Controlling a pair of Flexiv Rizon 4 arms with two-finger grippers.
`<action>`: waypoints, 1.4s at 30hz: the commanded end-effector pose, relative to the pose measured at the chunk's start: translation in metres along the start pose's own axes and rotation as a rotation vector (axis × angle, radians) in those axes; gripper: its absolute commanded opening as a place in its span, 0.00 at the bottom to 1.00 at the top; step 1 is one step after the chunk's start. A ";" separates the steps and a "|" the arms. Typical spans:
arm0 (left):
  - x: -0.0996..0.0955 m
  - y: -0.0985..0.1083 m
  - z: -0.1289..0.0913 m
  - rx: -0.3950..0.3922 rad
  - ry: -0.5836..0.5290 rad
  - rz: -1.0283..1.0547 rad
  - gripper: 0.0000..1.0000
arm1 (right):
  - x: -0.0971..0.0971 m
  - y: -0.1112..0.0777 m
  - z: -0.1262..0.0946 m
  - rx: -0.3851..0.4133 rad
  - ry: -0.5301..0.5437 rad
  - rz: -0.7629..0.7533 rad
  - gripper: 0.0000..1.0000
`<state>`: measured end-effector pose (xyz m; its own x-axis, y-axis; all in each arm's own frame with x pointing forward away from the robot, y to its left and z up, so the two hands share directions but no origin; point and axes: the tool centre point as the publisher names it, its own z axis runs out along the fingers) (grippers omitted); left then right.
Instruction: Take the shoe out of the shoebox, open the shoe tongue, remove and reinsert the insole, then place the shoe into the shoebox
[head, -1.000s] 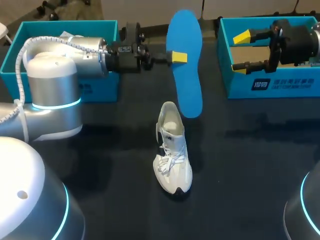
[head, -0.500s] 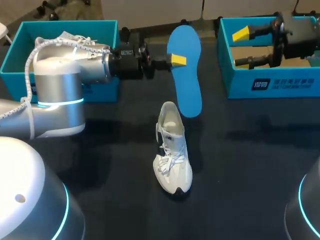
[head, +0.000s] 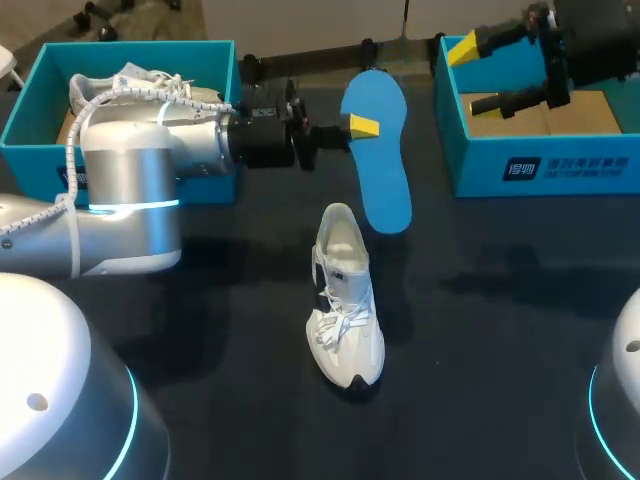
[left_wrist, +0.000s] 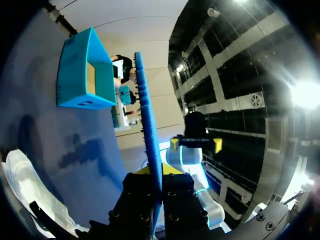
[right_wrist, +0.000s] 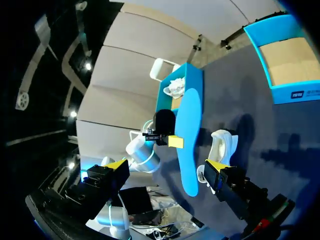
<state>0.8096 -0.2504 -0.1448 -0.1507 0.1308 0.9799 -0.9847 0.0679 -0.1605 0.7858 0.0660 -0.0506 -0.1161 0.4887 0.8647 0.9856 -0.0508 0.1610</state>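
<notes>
one blue insole (head: 382, 160) hangs over the table, pinched edge-on between the left gripper's (head: 360, 127) fingers, just behind one white sneaker (head: 345, 300) standing on the table. a second sneaker (head: 130, 85) lies in the left shoebox (head: 25, 100). the right gripper (head: 473, 77), fingers spread, hovers over the right shoebox (head: 540, 165).

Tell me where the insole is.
Head view: the insole hangs near the middle, held in the left gripper, just beyond the shoe.
</notes>
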 end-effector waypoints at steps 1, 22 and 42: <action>-0.007 -0.002 0.004 -0.005 -0.003 -0.007 0.00 | 0.018 0.001 -0.001 -0.004 -0.254 0.010 1.00; -0.007 -0.002 0.004 -0.006 -0.003 -0.008 0.00 | 0.046 0.003 0.008 0.009 -0.659 -0.036 1.00; -0.007 -0.002 0.004 -0.006 -0.003 -0.008 0.00 | 0.048 0.008 0.040 0.071 -0.953 -0.059 1.00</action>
<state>0.8132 -0.2548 -0.1507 -0.1421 0.1264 0.9817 -0.9853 0.0772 -0.1526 0.7865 0.1152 -0.0269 -0.0716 0.9603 0.2695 0.9886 0.0325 0.1470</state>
